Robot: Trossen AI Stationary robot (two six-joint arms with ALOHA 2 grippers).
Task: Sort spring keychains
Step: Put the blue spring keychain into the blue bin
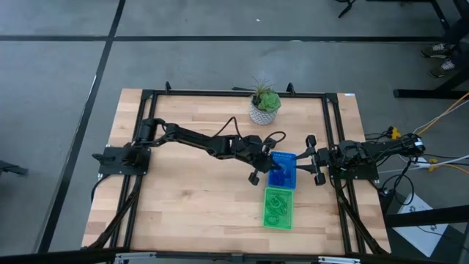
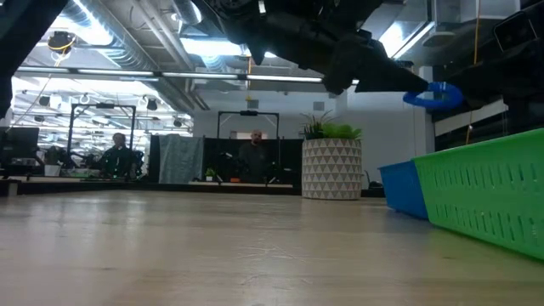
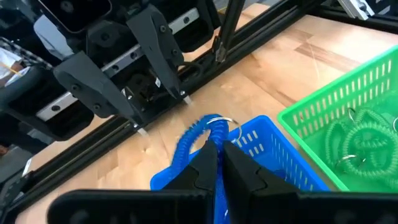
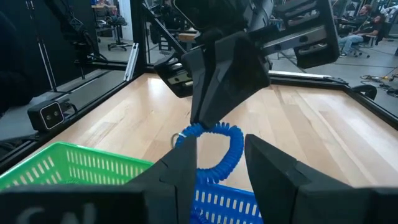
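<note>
My left gripper (image 1: 265, 166) reaches in from the table's left and hovers over the blue tray (image 1: 287, 173), shut on a blue spring keychain (image 3: 200, 132). That coil also shows in the right wrist view (image 4: 219, 149) and in the low view (image 2: 433, 95). The green tray (image 1: 278, 208) lies just nearer than the blue tray and holds several light green keychains (image 3: 356, 140). My right gripper (image 1: 312, 158) waits open beside the blue tray's right side, its fingers (image 4: 273, 171) pointing at the held coil. My left gripper pinches the blue keychain between its two fingertips (image 3: 239, 171), on one side of the coiled loop (image 3: 211, 138). The fingers slant down from the table's left. The keychain is lifted clear above the blue tray, its loop standing out beyond the fingertips, and a metal ring (image 3: 227, 120) shows at its end.
A potted plant (image 1: 264, 107) stands at the table's far edge, behind the trays. A black frame rail (image 1: 331, 147) runs along the table's right side by the right arm. Bare wood (image 1: 190, 202) stretches left and near of the trays. People sit in the room beyond (image 2: 115, 151).
</note>
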